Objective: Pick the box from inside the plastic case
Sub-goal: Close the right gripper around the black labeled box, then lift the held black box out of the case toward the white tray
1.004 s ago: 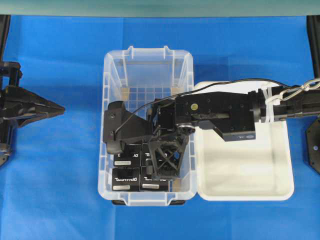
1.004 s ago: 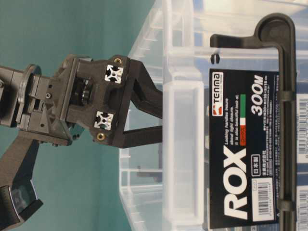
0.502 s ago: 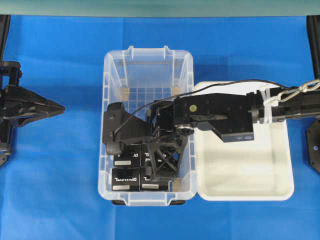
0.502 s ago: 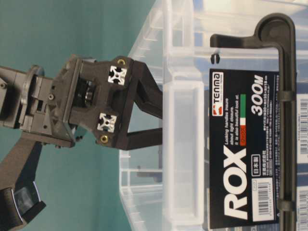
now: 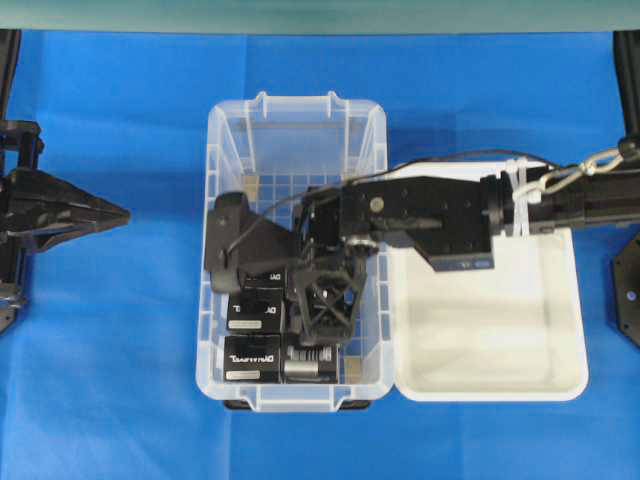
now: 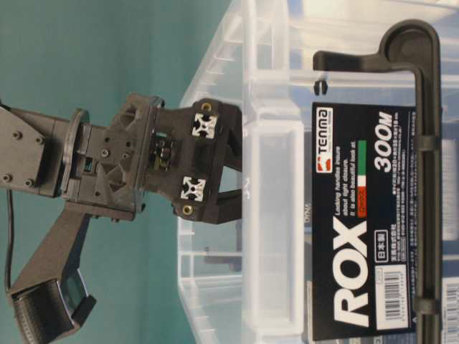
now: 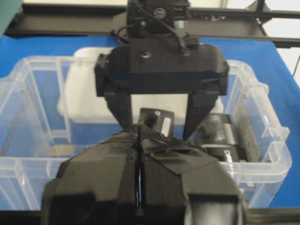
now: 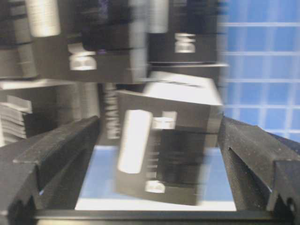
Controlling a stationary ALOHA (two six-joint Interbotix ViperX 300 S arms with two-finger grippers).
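The clear plastic case (image 5: 297,105) stands mid-table with several black boxes in its near half, among them one at the front left (image 5: 252,357) and one behind it (image 5: 254,315). My right gripper (image 5: 232,250) reaches down into the case, open. In the right wrist view a tilted, blurred box (image 8: 164,150) with a pale label strip lies between the wide-apart fingers (image 8: 56,154), with a gap on each side. The left wrist view shows that box (image 7: 157,122) between the two fingers hanging down. My left gripper (image 5: 122,214) is shut and holds nothing, left of the case.
A shallow white tray (image 5: 560,385) adjoins the case's right side, under the right arm. A blue cloth (image 5: 120,380) covers the table. The case's back half shows bare grid floor (image 5: 300,185). In the table-level view a ROX label (image 6: 362,215) covers the case's end wall.
My right gripper has gone lower into the case and shifted slightly toward the back. One box now stands tilted between its fingers. The left arm has stayed put.
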